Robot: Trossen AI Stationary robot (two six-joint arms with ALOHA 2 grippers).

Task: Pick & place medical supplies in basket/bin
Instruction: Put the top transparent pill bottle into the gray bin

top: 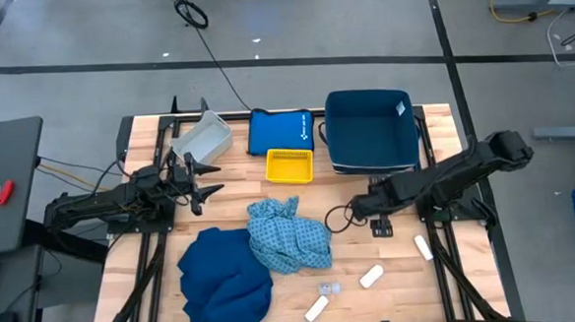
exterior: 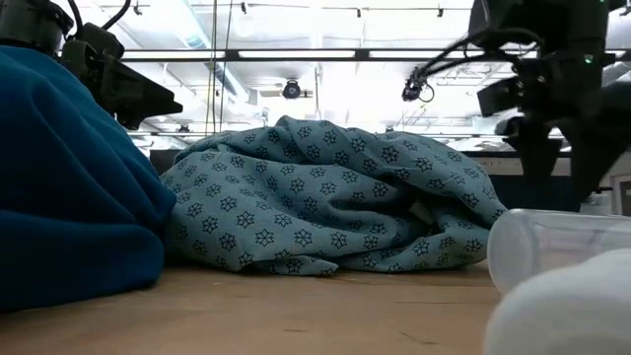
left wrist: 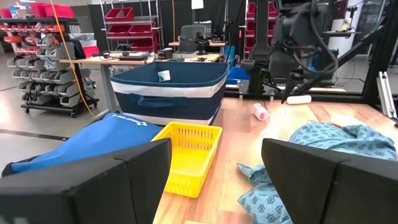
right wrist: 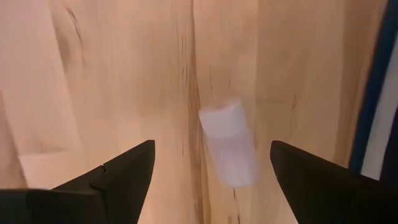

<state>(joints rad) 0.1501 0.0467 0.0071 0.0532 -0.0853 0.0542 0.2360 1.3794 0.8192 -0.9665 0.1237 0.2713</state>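
A blurred white roll lies below the right end effector, wide open, holding nothing

The right arm reaches in from the table's right edge, its right gripper pointing down near the table's middle with fingers spread wide. The left arm reaches in high from the left edge, left gripper parted, empty.

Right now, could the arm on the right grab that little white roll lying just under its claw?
Probably yes. The right gripper hangs open directly over the white roll, with bare wooden table around it and nothing between the fingers and the roll.
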